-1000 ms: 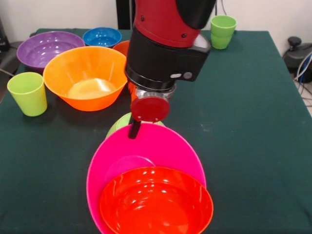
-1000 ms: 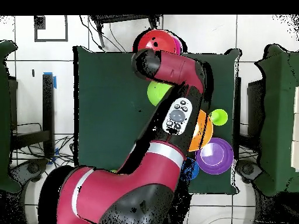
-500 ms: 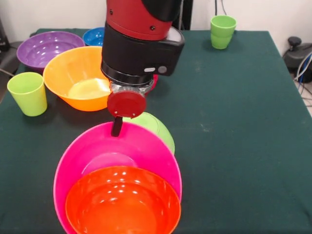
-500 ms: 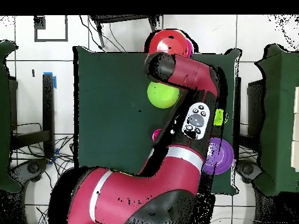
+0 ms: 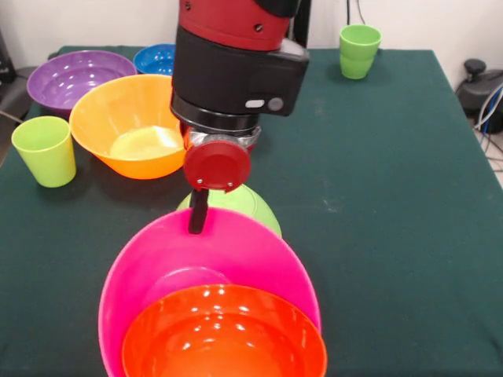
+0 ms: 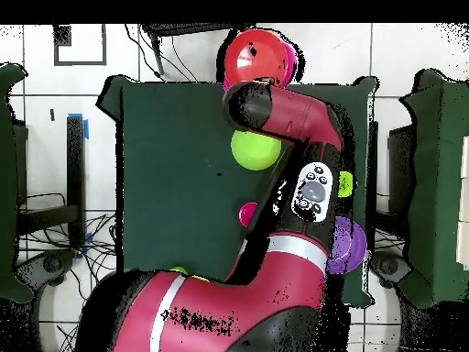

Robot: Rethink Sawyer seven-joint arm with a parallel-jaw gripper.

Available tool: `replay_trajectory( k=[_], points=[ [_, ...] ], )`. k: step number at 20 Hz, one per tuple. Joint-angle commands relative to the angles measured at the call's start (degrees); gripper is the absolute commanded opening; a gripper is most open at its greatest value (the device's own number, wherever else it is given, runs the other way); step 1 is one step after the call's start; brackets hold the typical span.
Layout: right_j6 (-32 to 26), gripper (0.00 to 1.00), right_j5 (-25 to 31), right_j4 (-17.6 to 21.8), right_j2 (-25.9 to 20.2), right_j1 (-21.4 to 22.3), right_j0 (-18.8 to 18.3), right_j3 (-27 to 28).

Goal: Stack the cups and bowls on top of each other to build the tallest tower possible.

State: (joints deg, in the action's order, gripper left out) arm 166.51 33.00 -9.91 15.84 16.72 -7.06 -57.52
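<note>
gripper (image 5: 197,218) clamped on the far rim of the pink bowl (image 5: 196,263), tower pieces apart.
from left in the front view: a light green cup (image 5: 45,151) stands at the table's (image 5: 393,196) edge, then the purple bowl (image 5: 67,76), the yellow-orange bowl (image 5: 134,122) and the blue bowl (image 5: 153,57) behind it. one dark finger (image 5: 197,214) shows at the pink bowl's rim; the other is hidden. the orange bowl (image 5: 224,334) sits inside the pink one, its bottom cut off. the lime green bowl (image 5: 240,204) lies rim-down just behind. the arm (image 5: 236,63) comes down steeply, covering much of the table in the overhead view. a second green cup (image 5: 359,50) stands far right.
</note>
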Motion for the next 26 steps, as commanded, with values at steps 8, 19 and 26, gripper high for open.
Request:
replay_trajectory(
  k=[8,19,26],
  points=[
    [-8.13,0.00,-12.27,8.11,-10.40,7.59,-0.45,-5.15],
    [-12.05,0.00,-21.09,12.66,-27.37,12.05,-10.11,-13.04],
    [-11.09,0.00,-27.24,19.88,-37.81,13.43,-18.70,-21.87]
  ],
)
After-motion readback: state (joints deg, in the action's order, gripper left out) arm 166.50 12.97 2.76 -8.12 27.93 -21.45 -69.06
